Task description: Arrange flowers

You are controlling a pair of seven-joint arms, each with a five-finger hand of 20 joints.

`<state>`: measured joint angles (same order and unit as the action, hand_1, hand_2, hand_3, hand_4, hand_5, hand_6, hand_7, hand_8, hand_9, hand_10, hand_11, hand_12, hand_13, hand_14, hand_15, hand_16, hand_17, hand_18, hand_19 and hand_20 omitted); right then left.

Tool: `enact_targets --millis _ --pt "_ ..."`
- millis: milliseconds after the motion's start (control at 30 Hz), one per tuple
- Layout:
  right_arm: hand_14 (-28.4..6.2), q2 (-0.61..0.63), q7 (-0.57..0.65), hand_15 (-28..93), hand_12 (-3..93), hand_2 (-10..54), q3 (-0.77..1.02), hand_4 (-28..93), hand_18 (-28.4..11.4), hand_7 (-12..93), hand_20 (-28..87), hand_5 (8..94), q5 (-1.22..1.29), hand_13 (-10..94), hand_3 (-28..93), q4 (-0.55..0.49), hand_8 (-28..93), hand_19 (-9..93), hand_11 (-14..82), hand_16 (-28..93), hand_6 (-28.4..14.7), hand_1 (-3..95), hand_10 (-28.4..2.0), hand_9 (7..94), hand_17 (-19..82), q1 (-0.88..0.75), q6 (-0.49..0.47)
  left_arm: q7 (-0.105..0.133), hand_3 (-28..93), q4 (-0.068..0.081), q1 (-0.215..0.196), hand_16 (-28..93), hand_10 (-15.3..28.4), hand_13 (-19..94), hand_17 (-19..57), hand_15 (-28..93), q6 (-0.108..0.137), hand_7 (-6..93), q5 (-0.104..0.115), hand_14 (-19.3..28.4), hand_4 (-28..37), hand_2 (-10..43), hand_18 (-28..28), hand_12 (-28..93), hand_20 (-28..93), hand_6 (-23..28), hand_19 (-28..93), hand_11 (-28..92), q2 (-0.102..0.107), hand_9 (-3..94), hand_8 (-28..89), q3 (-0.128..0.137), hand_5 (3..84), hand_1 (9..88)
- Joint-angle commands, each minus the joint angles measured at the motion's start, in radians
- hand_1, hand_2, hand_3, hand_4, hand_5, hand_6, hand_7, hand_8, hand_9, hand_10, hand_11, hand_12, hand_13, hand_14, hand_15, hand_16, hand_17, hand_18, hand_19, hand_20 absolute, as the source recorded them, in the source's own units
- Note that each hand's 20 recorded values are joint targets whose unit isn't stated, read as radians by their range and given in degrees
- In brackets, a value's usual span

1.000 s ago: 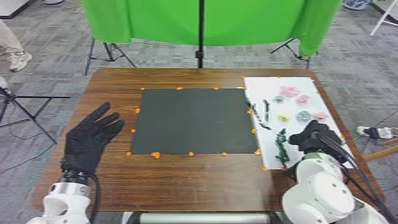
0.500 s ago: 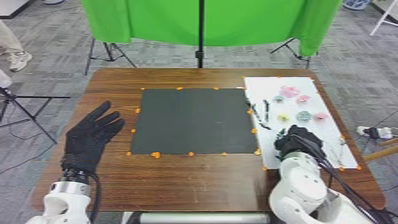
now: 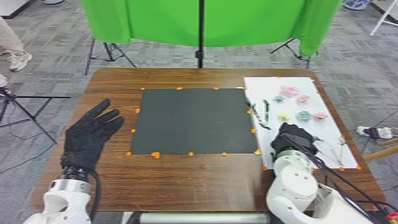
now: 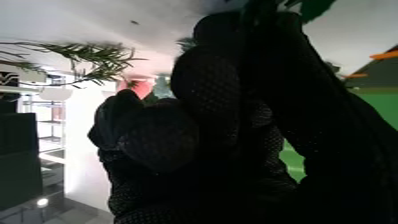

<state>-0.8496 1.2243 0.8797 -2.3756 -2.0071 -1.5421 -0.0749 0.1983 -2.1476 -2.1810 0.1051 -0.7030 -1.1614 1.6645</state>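
Note:
My right hand is over the near part of the white sheet. In the right wrist view, my right hand has its thumb and a finger together at dark green leaves, other fingers curled. Pink flowers, a yellow flower and blue-green flowers lie on the sheet. Dark stems lie along its left side, thin pale sprigs right of the hand. My left hand is open, left of the black board.
Small orange pieces line the board's edges on the brown table. A green backdrop on stands rises behind the far edge. In the right wrist view, a green sprig and a pink flower lie beyond the hand.
My right hand has moved left from the sheet's right part to its near left part, over where a leafy green stem showed. The left hand has stayed put.

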Motion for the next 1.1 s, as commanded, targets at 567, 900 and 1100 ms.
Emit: enact_targets --millis 567,900,1100 --pt "-9.8 -0.2 -0.291 78 21.1 -9.5 -0.09 -28 -25.1 32 47 88.0 -0.126 83 73 -0.065 15 93 55.4 19 -6.5 55.9 -13.6 87.0 45 0.166 0.195 0.015 79 -0.045 -0.036 -8 20.6 28 -7.8 55 0.054 14.3 0.019 27.6 -24.1 7.1 25.9 11 9 10.0 57 26 0.043 38.2 -10 0.012 40.7 25.7" --pt "-9.8 -0.476 -0.447 78 21.0 -9.5 -0.319 -28 -25.1 31 49 88.4 -0.073 84 73 0.244 15 93 55.2 19 -6.4 55.9 -13.2 87.5 45 0.432 0.143 0.002 79 -0.026 0.073 -9 20.5 28 -7.7 55 0.054 14.3 0.013 27.6 -24.2 7.0 25.9 11 9 9.9 57 27 0.1 38.1 -10 -0.036 40.5 25.7" --pt "-9.6 -0.533 -0.432 78 21.0 -9.5 -0.412 -28 -25.1 31 50 88.5 -0.005 84 73 0.371 15 93 55.1 19 -5.9 55.5 -13.0 87.7 46 0.496 0.08 -0.031 79 0.003 0.155 -8 20.6 28 -7.7 55 0.034 14.3 0.002 27.7 -24.2 7.0 26.1 11 9 9.9 57 27 0.099 38.2 -10 -0.078 40.5 25.6"
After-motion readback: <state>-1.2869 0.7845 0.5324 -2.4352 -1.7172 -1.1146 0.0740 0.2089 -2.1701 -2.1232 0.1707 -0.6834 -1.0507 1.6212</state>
